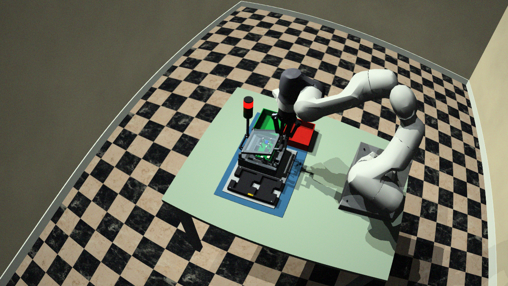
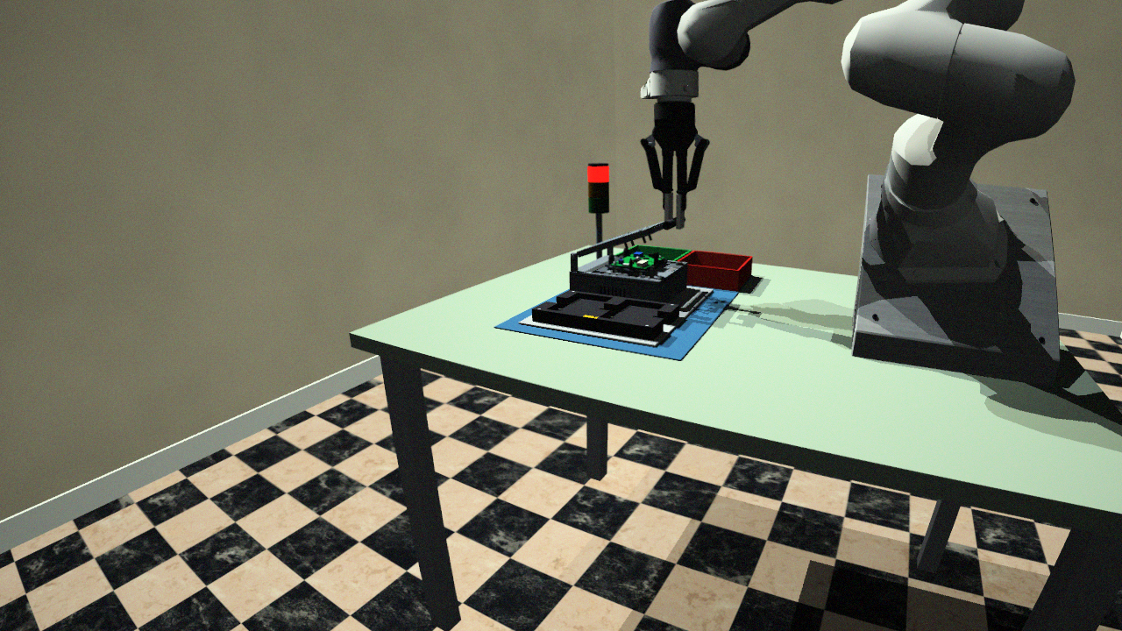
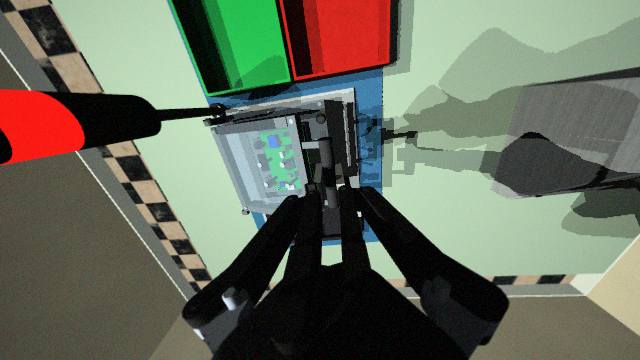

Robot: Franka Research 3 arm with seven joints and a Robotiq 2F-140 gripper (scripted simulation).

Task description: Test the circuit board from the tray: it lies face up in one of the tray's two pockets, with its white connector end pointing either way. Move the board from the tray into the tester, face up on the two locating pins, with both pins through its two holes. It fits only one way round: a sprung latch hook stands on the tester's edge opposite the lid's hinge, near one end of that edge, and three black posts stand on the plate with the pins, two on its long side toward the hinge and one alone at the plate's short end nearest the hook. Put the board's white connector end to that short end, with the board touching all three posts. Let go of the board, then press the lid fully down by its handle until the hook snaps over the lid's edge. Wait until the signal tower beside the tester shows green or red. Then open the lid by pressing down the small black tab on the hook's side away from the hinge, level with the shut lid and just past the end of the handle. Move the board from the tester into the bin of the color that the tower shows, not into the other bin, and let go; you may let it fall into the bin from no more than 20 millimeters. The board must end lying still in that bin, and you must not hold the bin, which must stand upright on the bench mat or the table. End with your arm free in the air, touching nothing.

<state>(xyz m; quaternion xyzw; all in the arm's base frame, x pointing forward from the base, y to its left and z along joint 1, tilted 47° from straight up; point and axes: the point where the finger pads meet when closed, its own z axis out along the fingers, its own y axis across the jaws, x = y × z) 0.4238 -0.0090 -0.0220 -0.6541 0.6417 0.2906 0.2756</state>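
Observation:
The green circuit board lies in the black tester, under the clear lid. The lid is tilted up on its hinge. My gripper is shut on the lid's handle at its raised edge, a little above the tester. In the wrist view my fingers close on the dark handle bar, with the board seen through the lid to the left. The signal tower shows red, also in the exterior view.
The green bin and the red bin stand side by side behind the tester. The black tray, both pockets without a board, lies in front on the blue mat. The arm's base stands at the right.

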